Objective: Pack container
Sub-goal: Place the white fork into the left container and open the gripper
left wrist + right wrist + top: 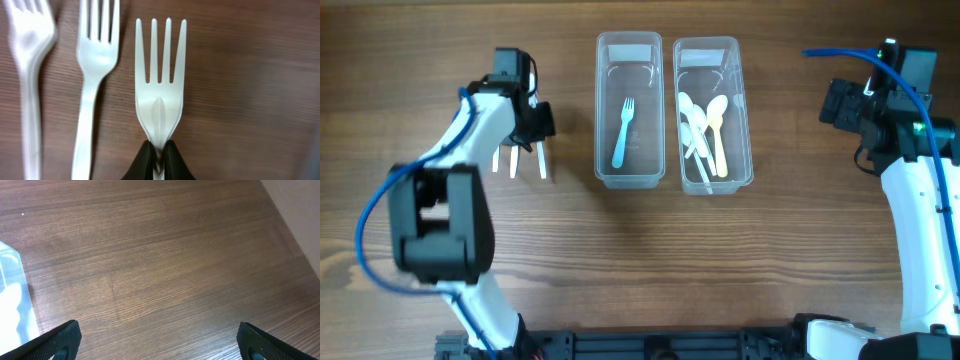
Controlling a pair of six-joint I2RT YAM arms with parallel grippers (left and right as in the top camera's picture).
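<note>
Gripping fork: left gripper (159,150) pinched shut on the white plastic fork (160,95) at its neck, just above the table (250,90) left of the containers.
Fork handling: probably light, thin, slick and bendy; hold at the neck, squeeze gently.
Right gripper (157,337): spread wide, empty.
White forks: three, counting the held one.
Left container (600,110): one blue fork (622,133).
Right container (748,120): about four spoons (705,130), overlapping.

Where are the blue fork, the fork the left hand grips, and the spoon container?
blue fork (621,137), overhead view, mid handle.
gripped white fork (160,97), left wrist view, just below tines.
spoon container (706,43), overhead view, top rim.
</note>
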